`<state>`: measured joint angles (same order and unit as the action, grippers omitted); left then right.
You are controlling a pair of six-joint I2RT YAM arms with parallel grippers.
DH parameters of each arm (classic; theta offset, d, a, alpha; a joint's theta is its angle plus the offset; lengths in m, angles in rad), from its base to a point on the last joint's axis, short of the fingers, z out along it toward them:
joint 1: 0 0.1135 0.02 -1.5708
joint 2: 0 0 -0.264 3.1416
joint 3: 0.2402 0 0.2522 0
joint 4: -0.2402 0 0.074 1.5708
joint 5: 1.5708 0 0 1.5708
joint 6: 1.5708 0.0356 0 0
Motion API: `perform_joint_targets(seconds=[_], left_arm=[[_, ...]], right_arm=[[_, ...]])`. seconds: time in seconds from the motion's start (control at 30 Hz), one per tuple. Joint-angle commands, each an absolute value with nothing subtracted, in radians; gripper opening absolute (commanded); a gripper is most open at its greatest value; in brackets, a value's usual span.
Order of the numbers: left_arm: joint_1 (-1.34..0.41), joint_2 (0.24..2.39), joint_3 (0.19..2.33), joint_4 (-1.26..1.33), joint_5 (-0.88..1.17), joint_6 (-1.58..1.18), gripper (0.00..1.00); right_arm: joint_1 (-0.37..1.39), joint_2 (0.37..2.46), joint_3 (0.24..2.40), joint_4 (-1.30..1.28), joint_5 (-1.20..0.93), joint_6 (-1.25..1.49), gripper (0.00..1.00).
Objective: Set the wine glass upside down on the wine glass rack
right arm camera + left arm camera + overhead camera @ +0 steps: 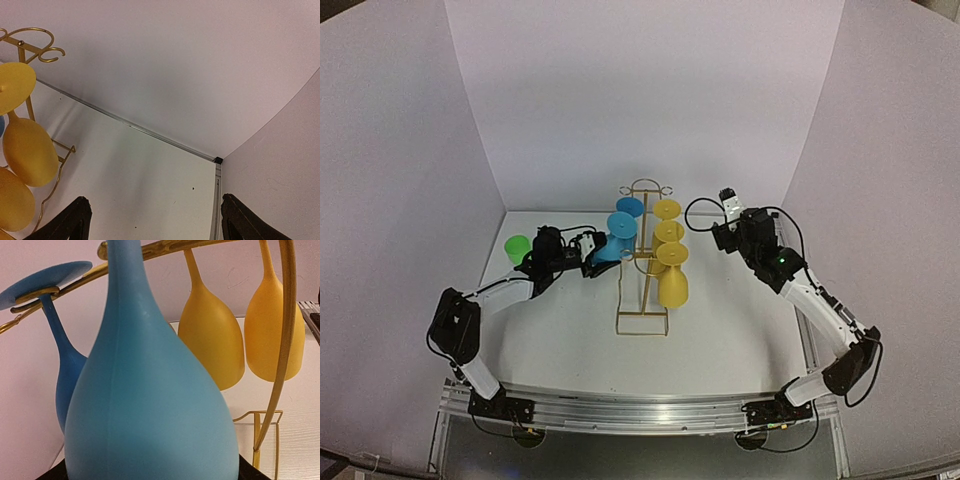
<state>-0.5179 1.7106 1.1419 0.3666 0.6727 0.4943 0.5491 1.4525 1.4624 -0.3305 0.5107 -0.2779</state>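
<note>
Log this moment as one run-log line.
left gripper: shut on wine glass, inverted, at wine glass rack, left side | right gripper: open, empty | hung: blue glass, three yellow glasses

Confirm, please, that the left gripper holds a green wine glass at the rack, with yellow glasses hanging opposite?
Not quite: the wine glass in the left gripper is blue, not green, as the left wrist view shows. It is at the rack, with yellow glasses hanging opposite.
</note>
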Motion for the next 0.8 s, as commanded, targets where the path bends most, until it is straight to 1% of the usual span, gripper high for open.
perform_joint_targets(seconds=[0.0,0.17,0.43,0.77], left_arm=[[-0.513,1.739,1.160,0.438,0.689,0.454,0.49],[-0.510,1.745,1.167,0.450,0.681,0.428,0.49],[-0.517,1.746,1.136,0.458,0.700,0.504,0.49],[-0.519,1.799,1.152,0.444,0.731,0.555,0.50]], right_arm=[[0.545,1.419,1.454,-0.313,0.478,-0.257,0.84],[0.545,1.414,1.449,-0.313,0.474,-0.256,0.85],[0.545,1.415,1.448,-0.313,0.479,-0.270,0.85],[0.545,1.395,1.435,-0.313,0.474,-0.272,0.85]])
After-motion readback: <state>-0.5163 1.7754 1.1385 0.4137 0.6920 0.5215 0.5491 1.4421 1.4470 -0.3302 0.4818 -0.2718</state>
